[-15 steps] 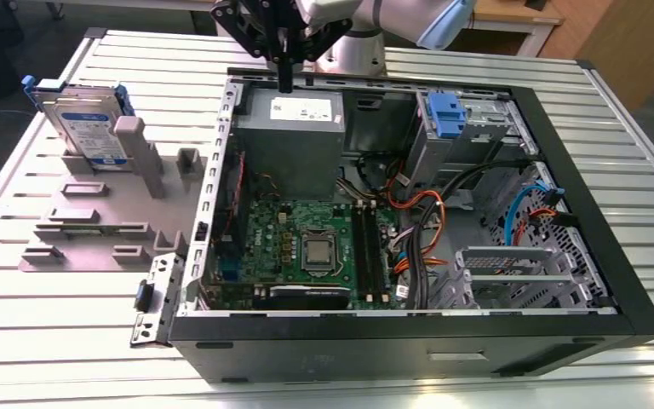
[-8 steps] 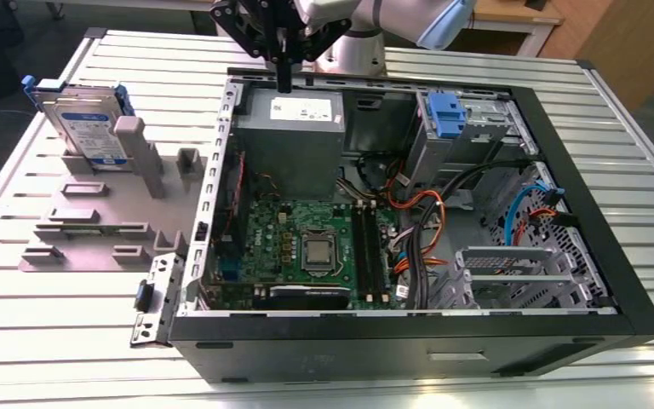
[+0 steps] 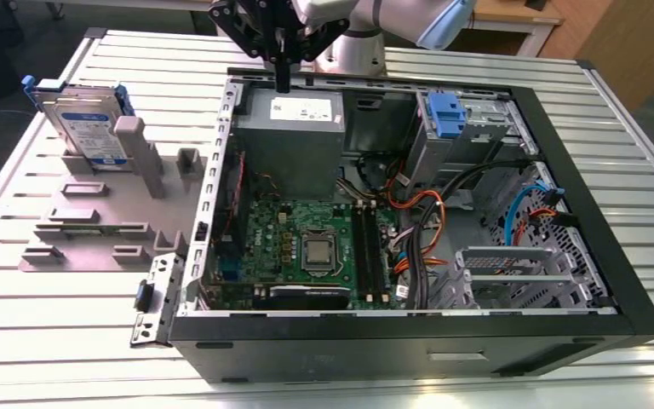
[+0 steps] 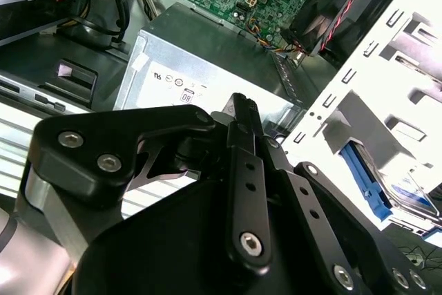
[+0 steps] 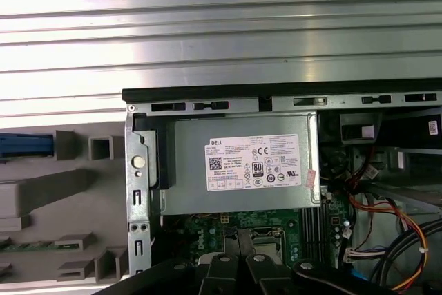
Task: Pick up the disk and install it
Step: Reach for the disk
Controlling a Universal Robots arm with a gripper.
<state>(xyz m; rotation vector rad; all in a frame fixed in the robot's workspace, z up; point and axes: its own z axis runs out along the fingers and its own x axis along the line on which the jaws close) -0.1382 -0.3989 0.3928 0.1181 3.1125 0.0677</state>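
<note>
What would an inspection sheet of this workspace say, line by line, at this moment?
Surface: slatted metal table carrying an open computer case.
Job's things: the disk stands upright in a grey fixture, on the exterior view's left of the case; it is not held.
Clutter: nothing seen loose; a blue caddy sits in the case's drive bay.
Gripper: the gripper is shut and empty, above the power supply near the case's rim.
Cables: orange, red and black cables bundled inside the case.
Surroundings: wooden furniture beyond the table.
</note>
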